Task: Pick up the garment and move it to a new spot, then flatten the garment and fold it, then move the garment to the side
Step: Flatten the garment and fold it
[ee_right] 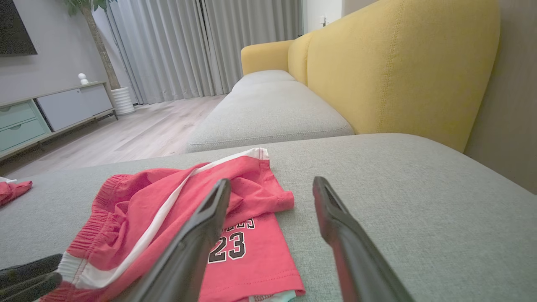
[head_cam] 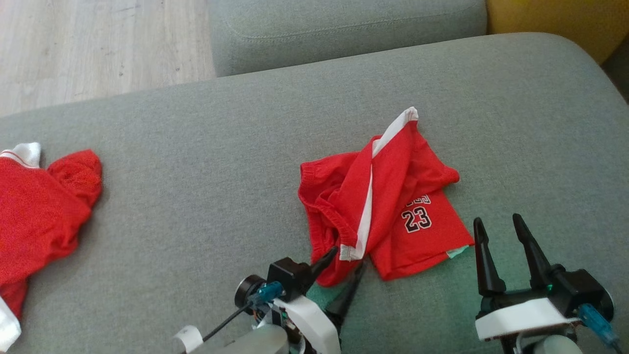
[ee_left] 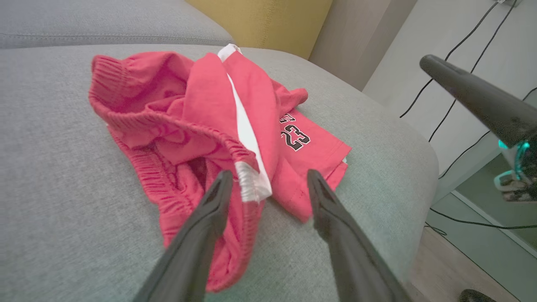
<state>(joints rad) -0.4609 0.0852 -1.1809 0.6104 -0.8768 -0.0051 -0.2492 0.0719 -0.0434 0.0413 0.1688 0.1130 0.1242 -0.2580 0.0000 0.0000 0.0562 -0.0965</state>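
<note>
- Left gripper (head_cam: pixel 348 263) sits low at the near edge of the red shorts (head_cam: pixel 388 196), its jaws spread wide and nothing pinched. The white-tipped end of the waistband (ee_left: pixel 126 119) lies between the two dark fingers.
- Right gripper (head_cam: pixel 499 221) is parked off to the right, also gaping and empty, just beside the hem of the shorts with its fingers pointing away from the robot.
- The surface is a broad grey seat cushion (head_cam: pixel 196 147) with a woven fabric top.
- A second grey cushion (head_cam: pixel 344 29) butts up at the far side, and a yellow backrest (ee_right: pixel 398 63) rises along the right.
- Beyond that, the room shows pale wooden floor (head_cam: pixel 98 44), long grey curtains (ee_right: pixel 188 46) and a low sideboard (ee_right: pixel 63 105) against the wall.
- The shorts lie crumpled right of centre on the cushion, with one leg flopped over the other.
- Their white side stripe (head_cam: pixel 368 196) marks the long axis, running from close by the left gripper away from the robot and leaning to its right.
- The gathered waistband faces the robot's left, and the leg printed with the number 23 (head_cam: pixel 416 220) spreads flat toward the right gripper.
- Another red garment (head_cam: pixel 44 206) lies heaped well apart at the cushion's far left.
</note>
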